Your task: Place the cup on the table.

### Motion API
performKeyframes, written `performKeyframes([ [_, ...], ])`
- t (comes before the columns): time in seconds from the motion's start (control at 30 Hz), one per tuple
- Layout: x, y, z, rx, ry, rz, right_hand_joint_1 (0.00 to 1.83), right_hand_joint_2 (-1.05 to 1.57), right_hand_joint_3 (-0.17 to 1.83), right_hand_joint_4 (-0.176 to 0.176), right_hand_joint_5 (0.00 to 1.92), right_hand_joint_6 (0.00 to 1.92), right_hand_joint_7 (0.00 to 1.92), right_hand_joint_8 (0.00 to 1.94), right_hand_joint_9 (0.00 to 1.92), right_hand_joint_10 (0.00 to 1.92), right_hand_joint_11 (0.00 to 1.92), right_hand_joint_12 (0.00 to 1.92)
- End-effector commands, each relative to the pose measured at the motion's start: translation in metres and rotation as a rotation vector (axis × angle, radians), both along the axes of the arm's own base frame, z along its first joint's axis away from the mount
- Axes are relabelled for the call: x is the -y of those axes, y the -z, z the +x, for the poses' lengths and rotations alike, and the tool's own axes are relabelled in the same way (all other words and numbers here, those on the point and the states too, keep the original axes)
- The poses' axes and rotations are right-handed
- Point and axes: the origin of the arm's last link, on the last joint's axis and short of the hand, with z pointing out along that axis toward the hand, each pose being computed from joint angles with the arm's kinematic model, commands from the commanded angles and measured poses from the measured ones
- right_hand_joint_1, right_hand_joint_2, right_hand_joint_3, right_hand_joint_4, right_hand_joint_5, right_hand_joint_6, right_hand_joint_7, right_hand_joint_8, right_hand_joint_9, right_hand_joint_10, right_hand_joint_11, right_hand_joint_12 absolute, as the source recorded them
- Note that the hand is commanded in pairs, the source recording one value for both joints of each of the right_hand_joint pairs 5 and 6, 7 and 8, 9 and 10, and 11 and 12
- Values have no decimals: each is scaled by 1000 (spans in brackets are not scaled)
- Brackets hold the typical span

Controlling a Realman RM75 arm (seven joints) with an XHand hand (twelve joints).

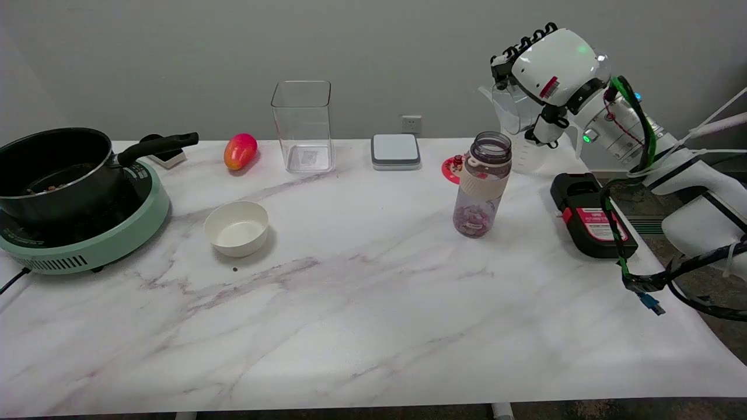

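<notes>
right hand (545, 70) is gripping the clear cup (513, 111), holding it up in the air over the far right corner of the desk (362, 303), just past the water bottle (482, 184)

On the marble table (362, 326), a black saucepan (55, 166) sits on a green induction cooker (93, 242). Nearby are a white bowl (236, 228), a mango (240, 151), a clear square container (302, 126), a kitchen scale (395, 151) and a water bottle (482, 185).
</notes>
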Motion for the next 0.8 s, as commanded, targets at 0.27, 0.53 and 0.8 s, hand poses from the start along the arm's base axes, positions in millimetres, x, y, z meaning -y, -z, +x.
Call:
performKeyframes([
  [0.27, -28, -33, 2, 253, -91, -70, 1476, 782, 741, 0, 1703, 1703, 1477, 1477, 1320, 1320, 1188, 1188],
  [0.53, -89, -50, -17, 462, -209, -181, 1502, 798, 725, 0, 1663, 1663, 1482, 1482, 1335, 1335, 1183, 1183],
  [0.8, -130, -6, -67, 655, -334, -254, 1507, 929, 643, 0, 1687, 1687, 1517, 1517, 1385, 1385, 1222, 1222],
])
